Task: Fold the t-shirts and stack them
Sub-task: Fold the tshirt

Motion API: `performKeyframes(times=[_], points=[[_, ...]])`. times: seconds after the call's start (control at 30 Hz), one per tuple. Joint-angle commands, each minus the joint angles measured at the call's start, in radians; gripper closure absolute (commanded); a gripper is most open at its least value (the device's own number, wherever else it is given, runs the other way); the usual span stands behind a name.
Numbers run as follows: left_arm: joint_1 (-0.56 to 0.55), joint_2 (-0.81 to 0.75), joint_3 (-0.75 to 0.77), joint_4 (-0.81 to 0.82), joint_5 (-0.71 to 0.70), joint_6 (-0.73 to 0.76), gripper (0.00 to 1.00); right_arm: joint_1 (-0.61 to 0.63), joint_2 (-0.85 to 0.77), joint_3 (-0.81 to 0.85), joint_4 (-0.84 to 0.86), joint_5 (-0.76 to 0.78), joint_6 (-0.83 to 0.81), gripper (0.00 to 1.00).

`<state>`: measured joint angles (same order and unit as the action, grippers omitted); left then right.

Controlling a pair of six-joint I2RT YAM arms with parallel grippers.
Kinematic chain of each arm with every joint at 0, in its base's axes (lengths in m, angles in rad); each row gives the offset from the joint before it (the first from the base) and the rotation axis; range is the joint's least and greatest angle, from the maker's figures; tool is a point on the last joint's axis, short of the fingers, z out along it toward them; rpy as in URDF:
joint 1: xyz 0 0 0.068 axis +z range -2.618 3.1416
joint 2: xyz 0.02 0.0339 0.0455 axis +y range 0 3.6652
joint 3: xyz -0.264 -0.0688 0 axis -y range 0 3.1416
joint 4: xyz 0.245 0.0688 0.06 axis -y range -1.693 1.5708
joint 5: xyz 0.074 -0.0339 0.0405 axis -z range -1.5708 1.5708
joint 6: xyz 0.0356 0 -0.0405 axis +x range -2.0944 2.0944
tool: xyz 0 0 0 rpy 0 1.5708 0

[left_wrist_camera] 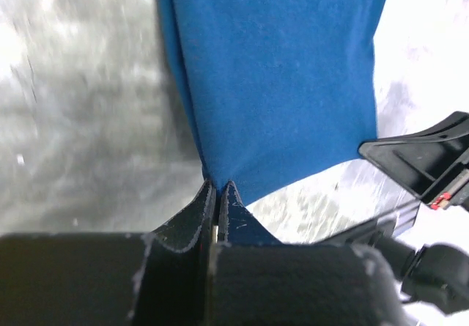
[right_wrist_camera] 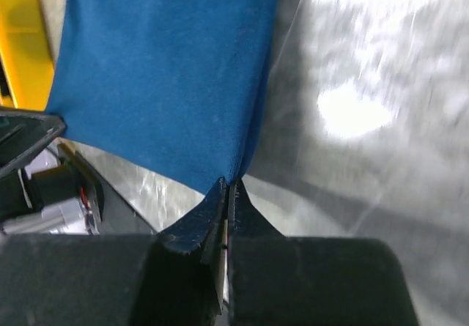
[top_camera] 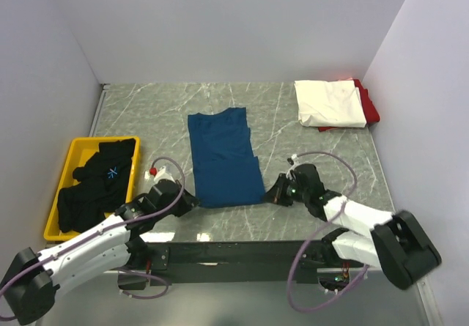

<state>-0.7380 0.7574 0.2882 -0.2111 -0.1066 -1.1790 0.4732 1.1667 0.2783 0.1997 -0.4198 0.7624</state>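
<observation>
A blue t-shirt (top_camera: 223,157) lies in the middle of the table with its near end lifted, folded into a long strip. My left gripper (top_camera: 193,201) is shut on its near left corner (left_wrist_camera: 212,176). My right gripper (top_camera: 270,194) is shut on its near right corner (right_wrist_camera: 233,172). The cloth (left_wrist_camera: 278,77) stretches away from both pairs of fingers. A folded white t-shirt (top_camera: 330,103) rests on a folded red t-shirt (top_camera: 368,106) at the back right. Black t-shirts (top_camera: 99,183) are heaped in the yellow bin.
The yellow bin (top_camera: 69,161) stands at the left edge of the marble table (top_camera: 154,110). Grey walls close in the back and both sides. A dark rail (top_camera: 234,253) runs along the near edge between the arm bases.
</observation>
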Motion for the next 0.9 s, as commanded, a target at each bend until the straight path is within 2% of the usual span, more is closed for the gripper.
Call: performKeyframes(times=[0.0,0.07,0.23,0.4,0.6,0.73,0.87], points=[[-0.085,-0.055,-0.014,-0.088,-0.074,-0.077,0.99,0.039,-0.152,-0.05,-0.078,0.029,0.003,1.0],[-0.119,-0.084,-0.017,-0.117,-0.111,-0.113,0.99,0.053,-0.249,-0.077,-0.108,0.047,0.017,1.0],[-0.19,-0.104,0.012,-0.174,-0.191,-0.162,0.99,0.07,-0.36,-0.051,-0.213,0.088,0.012,1.0],[-0.198,-0.069,0.12,-0.221,-0.263,-0.12,0.99,0.07,-0.325,0.061,-0.307,0.139,-0.049,1.0],[-0.19,0.046,0.278,-0.28,-0.367,-0.064,1.0,0.064,-0.194,0.248,-0.373,0.174,-0.106,1.0],[-0.129,0.155,0.368,-0.249,-0.36,0.022,1.0,0.044,-0.09,0.385,-0.393,0.171,-0.133,1.0],[0.039,0.239,0.442,-0.169,-0.251,0.125,1.0,0.021,0.03,0.522,-0.427,0.161,-0.167,1.0]])
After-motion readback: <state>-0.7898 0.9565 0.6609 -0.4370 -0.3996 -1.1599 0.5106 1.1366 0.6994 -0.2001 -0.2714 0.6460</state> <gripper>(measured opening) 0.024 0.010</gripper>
